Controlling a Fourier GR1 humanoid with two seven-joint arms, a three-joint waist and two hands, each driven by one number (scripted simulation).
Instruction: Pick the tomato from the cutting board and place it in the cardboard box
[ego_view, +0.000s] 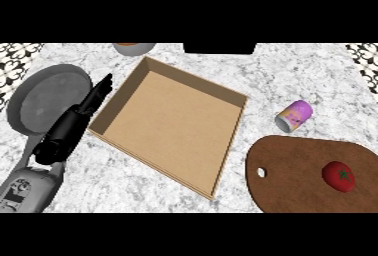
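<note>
A red tomato with a green stem lies on the brown cutting board at the lower right. The open cardboard box sits turned at an angle in the middle of the marble counter, with nothing inside. My left hand lies at the left, its fingers straight and pointing up along the box's left wall, over the edge of a grey pan. It holds nothing. My right hand does not show.
A grey pan rests at the far left under my left hand. A purple can lies on its side just above the cutting board. A bowl and a dark object sit at the counter's far edge.
</note>
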